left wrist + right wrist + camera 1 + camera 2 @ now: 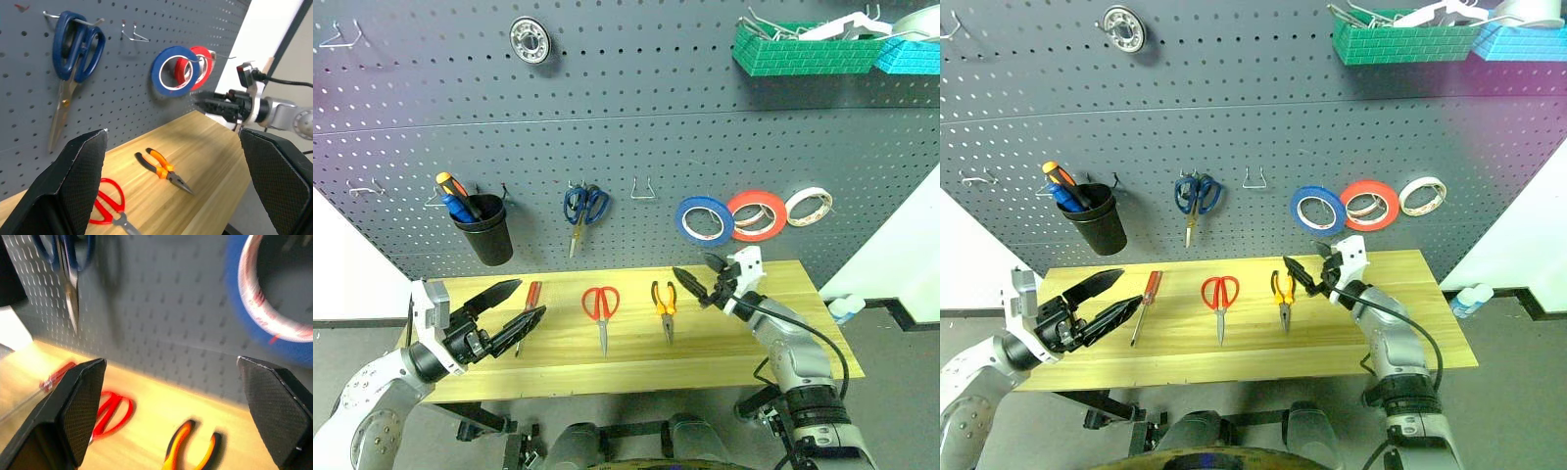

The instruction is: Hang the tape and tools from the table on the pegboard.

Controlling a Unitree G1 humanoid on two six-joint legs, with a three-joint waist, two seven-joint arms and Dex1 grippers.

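Blue tape (274,293) blurred, cut off by edge in right wrist view.

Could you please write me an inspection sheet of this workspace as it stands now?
Surface: table, light wood, bears three tools.
Job's things: blue tape hangs on the pegboard; red-handled screwdriver, red scissors and pliers lie on the table.
Clutter: on the pegboard, blue scissors, red-orange tape, white tape, black cup with screwdrivers, metal bearing, green basket, blue basket.
Grippers: left gripper open, empty, over the table's left end; right gripper open, empty, just below the blue tape.
Cables: black cable along the right arm.
Surroundings: white walls either side; bottle by the table's right end.
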